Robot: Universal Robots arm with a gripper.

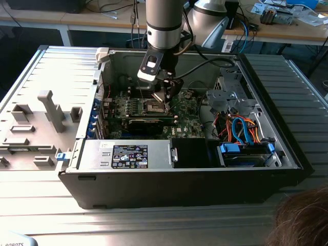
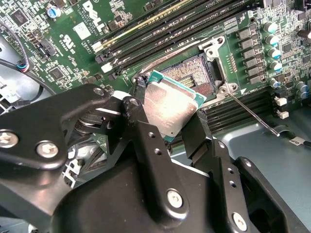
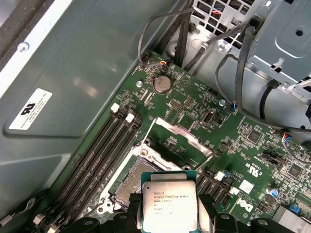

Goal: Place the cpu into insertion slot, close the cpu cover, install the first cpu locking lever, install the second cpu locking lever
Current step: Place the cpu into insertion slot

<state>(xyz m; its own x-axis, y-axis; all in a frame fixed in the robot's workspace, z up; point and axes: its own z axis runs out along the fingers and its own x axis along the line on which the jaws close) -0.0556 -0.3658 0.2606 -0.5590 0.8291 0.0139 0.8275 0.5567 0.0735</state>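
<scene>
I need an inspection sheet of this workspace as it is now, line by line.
Surface: ribbed grey metal table bearing an open black computer case.
Job's things: small square silver-topped cpu held above the dark square insertion slot, not seated; thin silvery cpu cover stands open.
Clutter: grey moulded blocks on the table, exterior view's left.
Grippers: black gripper, fingers shut on the cpu.
Cables: orange and blue cables inside the case, apart from the slot.
Surroundings: wooden bench behind; a person's hair, exterior view's lower right.
</scene>
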